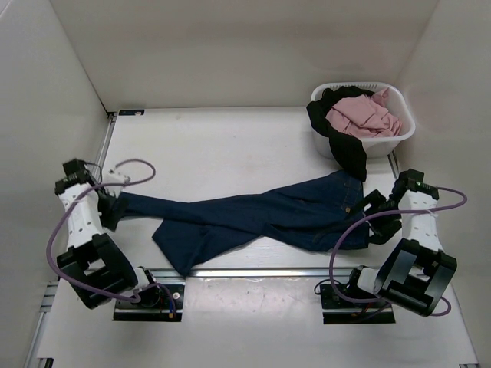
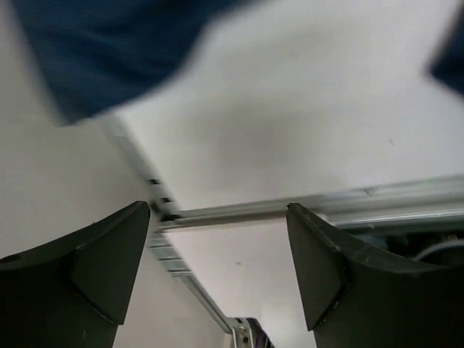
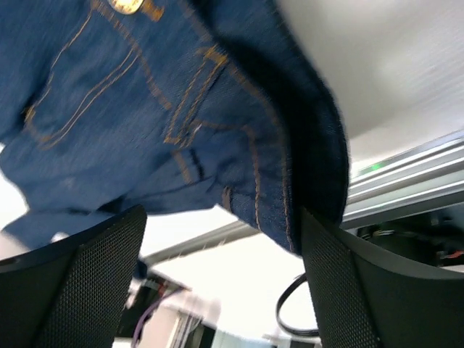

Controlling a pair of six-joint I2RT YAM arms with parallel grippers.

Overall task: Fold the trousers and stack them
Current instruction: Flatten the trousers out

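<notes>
Black jaws of the left gripper stood wide apart and empty in the left wrist view, over bare bench and a metal rail, with a blurred corner of the trousers beyond. The right wrist view alone showed the denim close up: tan-stitched seams and a brass-coloured button, its face too blurred to read. The right gripper was also spread wide, gripping nothing, and the fabric's dark edge hung close by one finger; contact could not be told. Only the overhead view showed the whole scene. The trousers lay across the bench's near half, waist by the right gripper, legs stretched toward the left one. At the far right sat a white basket holding pink cloth, with a black garment draped over its rim.
</notes>
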